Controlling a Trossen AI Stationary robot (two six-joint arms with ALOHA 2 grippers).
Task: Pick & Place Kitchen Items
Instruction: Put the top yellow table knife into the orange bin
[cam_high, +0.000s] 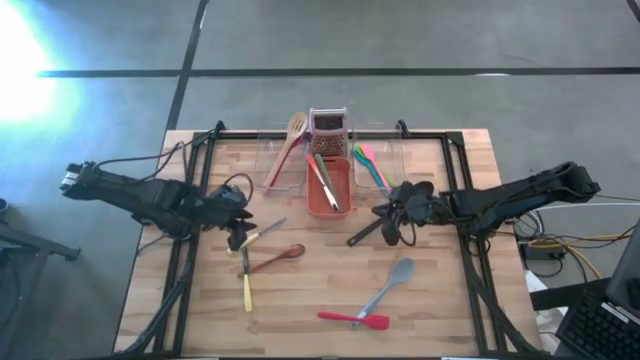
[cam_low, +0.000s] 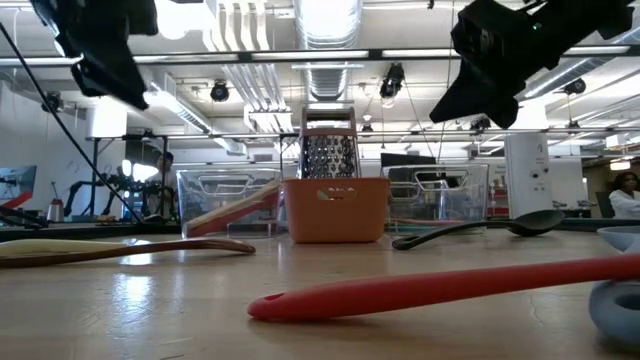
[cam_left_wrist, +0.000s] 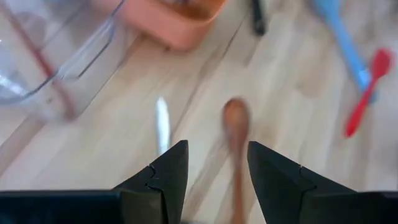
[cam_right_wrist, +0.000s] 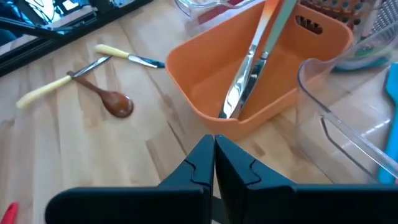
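Observation:
My left gripper (cam_high: 238, 238) hangs open above the table's left middle; in its wrist view the fingers (cam_left_wrist: 214, 149) stand on either side of a brown wooden spoon (cam_left_wrist: 236, 124) far below them, touching nothing. My right gripper (cam_high: 387, 215) (cam_right_wrist: 214, 155) is shut and empty, raised above the table in front of the orange tub (cam_right_wrist: 205, 93). A black ladle (cam_high: 365, 232) lies flat on the table just below it. Two yellow-handled knives (cam_high: 262, 235) (cam_high: 246, 282), a grey-blue spoon (cam_high: 392, 288) and a red spatula (cam_high: 353, 319) lie flat on the wood.
The orange tub (cam_high: 328, 190) holds two table knives; a grater (cam_high: 328, 130) stands behind it. Clear tubs flank it: the left (cam_high: 285, 165) holds a wooden spoon, the right (cam_high: 375, 165) green, pink and blue utensils. Black frame rails run along the table's edges.

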